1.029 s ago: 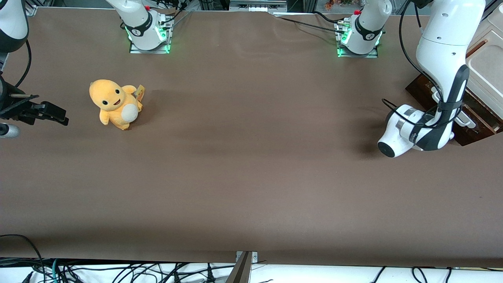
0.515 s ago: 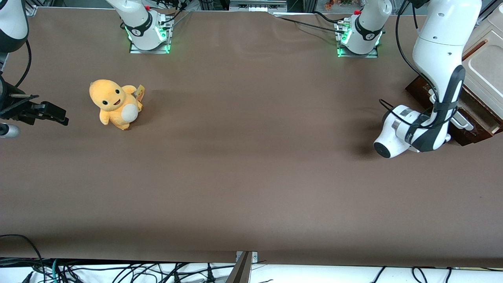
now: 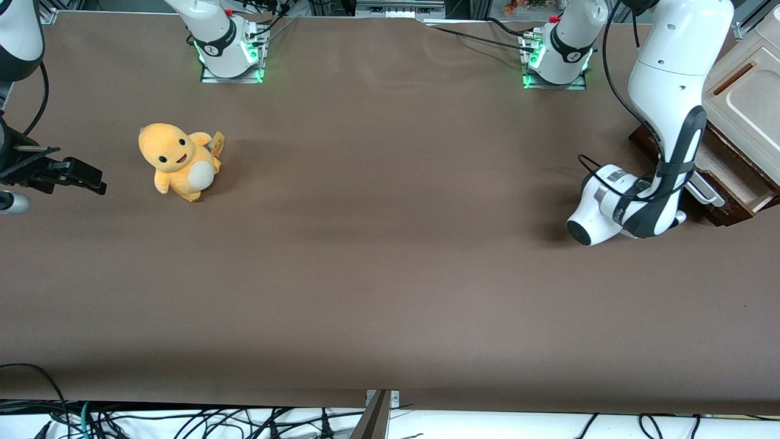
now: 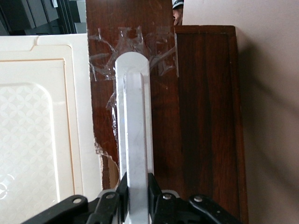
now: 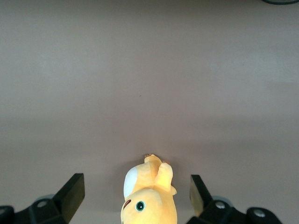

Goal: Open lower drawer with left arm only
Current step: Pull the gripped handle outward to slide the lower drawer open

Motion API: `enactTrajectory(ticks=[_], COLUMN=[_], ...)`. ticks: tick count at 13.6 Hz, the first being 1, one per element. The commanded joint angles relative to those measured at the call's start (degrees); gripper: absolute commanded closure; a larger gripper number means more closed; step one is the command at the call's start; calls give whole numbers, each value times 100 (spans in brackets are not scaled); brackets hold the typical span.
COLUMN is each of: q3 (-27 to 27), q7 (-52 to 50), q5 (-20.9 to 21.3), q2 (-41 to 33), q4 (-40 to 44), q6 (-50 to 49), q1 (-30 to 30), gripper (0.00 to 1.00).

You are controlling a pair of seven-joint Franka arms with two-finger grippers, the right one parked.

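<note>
- Worktop (image 3: 378, 274): wide, flat, covered in matt brown; a broad bare stretch runs through the middle and along the edge nearest the front camera.
- Cabinet (image 3: 746, 110): cream panelled top with a brown slot, standing at the working arm's end of the worktop and cut off by the picture's edge.
- Lower drawer (image 3: 728, 177): shallow, dark brown wooden front, pulled part-way out of the cabinet so that a strip of its pale raw-wood inside shows; no contents can be made out in that strip. In the wrist view the front carries patches of crinkled clear tape (image 4: 105, 60).
- Long white bar handle (image 4: 134, 126): fixed along the drawer front, seen lengthwise from the wrist.
- Left arm (image 3: 667, 103): large glossy white jointed arm with dark grey joint covers and a looping black cable, bent down in front of the drawer, its wrist low over the worktop.
- Black two-finger claw (image 4: 138, 193): clenched on the white bar handle near one end, one finger on each side of the bar.
- Yellow-orange plush toy with a white belly (image 3: 178, 161): sitting upright toward the parked arm's end, well apart from the drawer, with bare worktop all round it.
</note>
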Motion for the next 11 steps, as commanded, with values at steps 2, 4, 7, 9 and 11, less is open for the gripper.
enactTrajectory(ticks=[2,4,7,9,11], q3=[22,22,22,31,22], q7=[152,152,161,170,205], q5=[-82,-82,-82,-82,-82], q2=[78,70,70,70,70], q4=[164,164,173,173,191], q6=[-172,-180,-180,-180,-189], q1=[-118,-118,-126,-223,-249], gripper=[100,100,100,100,100])
